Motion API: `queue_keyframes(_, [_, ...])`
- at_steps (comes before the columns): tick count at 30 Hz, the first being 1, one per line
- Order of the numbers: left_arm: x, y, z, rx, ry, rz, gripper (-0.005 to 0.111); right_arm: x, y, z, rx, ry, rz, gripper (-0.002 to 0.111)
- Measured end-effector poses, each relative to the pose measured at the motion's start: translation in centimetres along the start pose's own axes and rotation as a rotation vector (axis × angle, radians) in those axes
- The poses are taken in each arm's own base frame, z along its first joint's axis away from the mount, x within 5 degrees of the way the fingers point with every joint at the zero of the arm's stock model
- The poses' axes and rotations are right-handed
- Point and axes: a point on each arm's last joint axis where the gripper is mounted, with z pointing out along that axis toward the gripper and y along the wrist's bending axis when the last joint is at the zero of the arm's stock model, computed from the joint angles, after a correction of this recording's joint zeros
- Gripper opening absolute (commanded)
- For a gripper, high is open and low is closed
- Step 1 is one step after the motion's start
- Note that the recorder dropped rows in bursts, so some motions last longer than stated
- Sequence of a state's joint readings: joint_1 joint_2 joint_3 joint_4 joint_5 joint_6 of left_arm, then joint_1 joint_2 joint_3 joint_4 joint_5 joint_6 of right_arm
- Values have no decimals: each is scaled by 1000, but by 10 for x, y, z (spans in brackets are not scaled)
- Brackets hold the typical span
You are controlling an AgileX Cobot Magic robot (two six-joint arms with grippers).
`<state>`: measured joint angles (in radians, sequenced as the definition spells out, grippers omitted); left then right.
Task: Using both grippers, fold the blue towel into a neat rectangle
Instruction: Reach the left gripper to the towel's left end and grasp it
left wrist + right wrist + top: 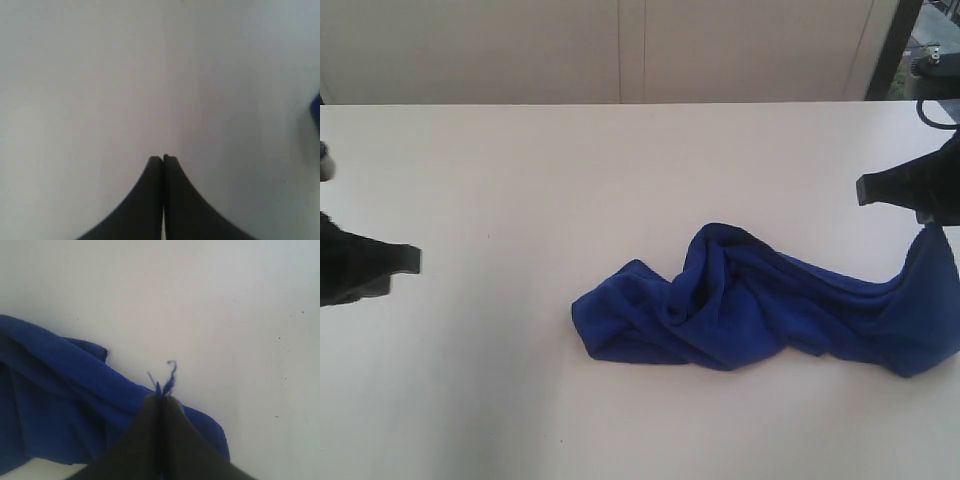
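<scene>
The white table (520, 200) fills the exterior view. The blue towel (750, 310) lies crumpled on it, right of centre in that view, as a long bunched ridge with deep folds. Its left end rests flat on the surface. Its right end rises off the table toward the right arm.

Right arm: it enters from the right edge of the exterior view, held above the table surface. The right gripper (161, 399) has its jaws pressed fully together on a corner of the towel, and the cloth hangs from the tips down to the table.

Left arm: it is positioned at the left edge of the exterior view, well apart from the towel. The left gripper (163, 159) is fully closed and holds nothing; only bare table lies beneath it.

A frayed blue thread (169, 375) protrudes just beyond the right gripper's tips.
</scene>
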<state>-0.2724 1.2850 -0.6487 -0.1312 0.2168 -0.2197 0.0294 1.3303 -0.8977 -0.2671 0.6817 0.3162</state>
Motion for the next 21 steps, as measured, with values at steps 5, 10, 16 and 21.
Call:
queue_keyframes(5, [-19, -37, 31, 62, 95, 71, 0, 0, 0, 0, -1, -3, -2, 0])
queue_keyframes(10, [-40, -71, 60, 133, 145, 67, 0, 0, 0, 0, -2, -5, -2, 0])
queue_keyframes(16, [-49, -91, 93, 212, 237, -38, 15, 0, 0, 0, -2, -5, -2, 0])
queue_keyframes(21, [-45, -103, 109, 350, 289, -69, 41, 0, 0, 0, -2, -5, -2, 0])
